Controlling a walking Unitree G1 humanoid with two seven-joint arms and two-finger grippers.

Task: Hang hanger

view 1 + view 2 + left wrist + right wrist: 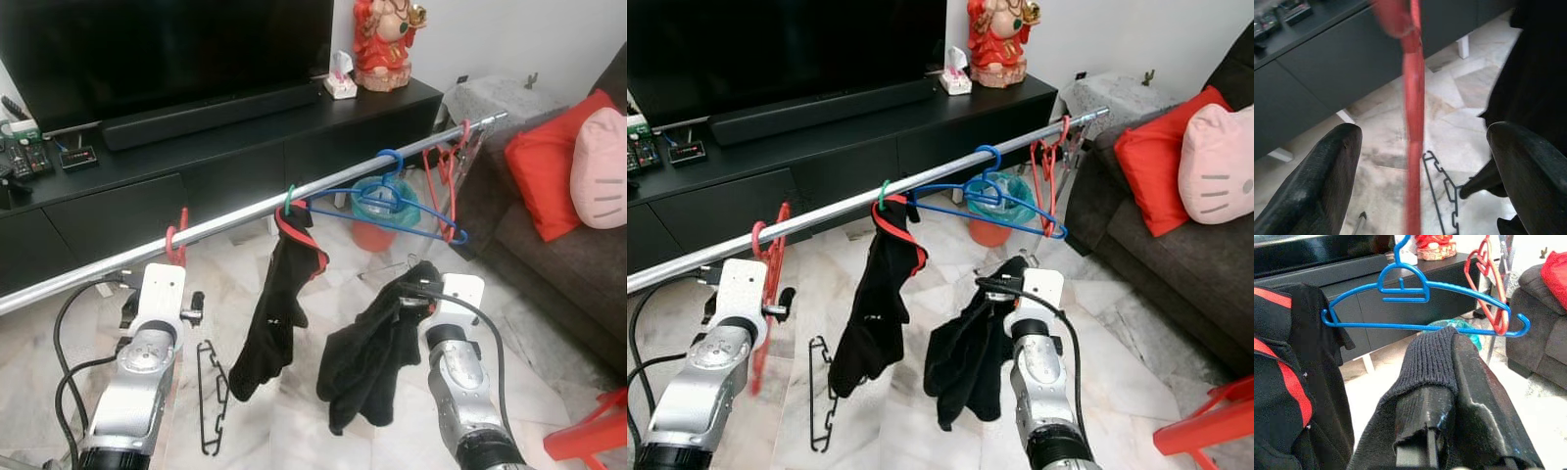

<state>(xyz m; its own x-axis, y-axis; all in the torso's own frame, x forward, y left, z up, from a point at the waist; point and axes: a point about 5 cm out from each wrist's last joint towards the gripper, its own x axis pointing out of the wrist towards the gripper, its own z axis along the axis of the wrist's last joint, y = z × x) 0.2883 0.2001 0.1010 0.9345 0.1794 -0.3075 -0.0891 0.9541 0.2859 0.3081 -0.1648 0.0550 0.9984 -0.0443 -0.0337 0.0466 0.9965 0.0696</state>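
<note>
Two grippers before you: the left gripper (1420, 181) spreads its fingers wide around a red hanger (1413, 122) on the rail (245, 215). Your right gripper (1449, 396) pinches a black garment (367, 362) below the blue hanger (1420, 298).

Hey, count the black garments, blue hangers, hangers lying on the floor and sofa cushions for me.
Black garments: 2
Blue hangers: 1
Hangers on the floor: 1
Sofa cushions: 2
Total: 6

Pale marble floor (294, 421), long black TV cabinet (225, 162), dark television (167, 44), brown sofa (558, 264), white wall (529, 34)
</note>
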